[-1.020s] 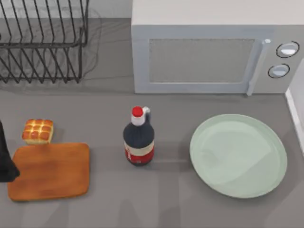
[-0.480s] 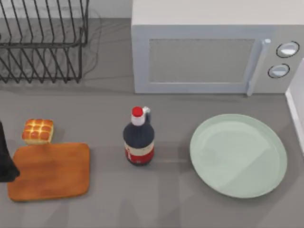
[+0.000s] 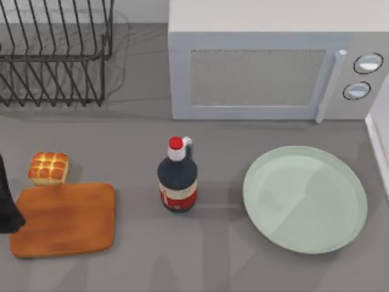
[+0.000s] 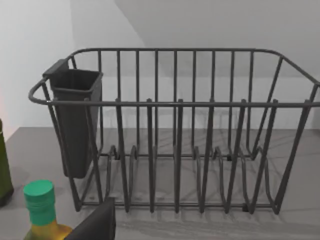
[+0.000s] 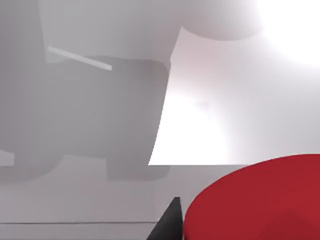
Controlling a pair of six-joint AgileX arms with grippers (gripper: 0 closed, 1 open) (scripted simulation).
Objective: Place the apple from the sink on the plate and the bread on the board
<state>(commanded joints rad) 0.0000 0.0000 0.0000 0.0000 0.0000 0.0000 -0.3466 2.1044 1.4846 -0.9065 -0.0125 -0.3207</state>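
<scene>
Red fills the near corner of the right wrist view: the apple (image 5: 260, 200) sits close against the right claw's camera, with one dark fingertip (image 5: 170, 222) just beside it, pale sink wall (image 5: 100, 115) behind. Whether that claw is spread or already pinching the apple I cannot tell.

From above, the plate (image 3: 305, 198) lies bare at about 4 o'clock from the bottle (image 3: 177, 176), close to the right edge, so it falls to the right arm (the sink is on that side).

Bread (image 3: 48, 168) rests on the grey tabletop (image 3: 213, 255) at 11 o'clock from the board (image 3: 63, 219), just touching its far edge. A dark part of the left arm (image 3: 7, 201) stands at the board's 9 o'clock; its claw's state I cannot tell. Its camera faces the rack (image 4: 175, 130) and a green-capped bottle (image 4: 42, 210).

Judged from this, the bread needs only a short carry toward 5 o'clock, and the board has ample free room.
</scene>
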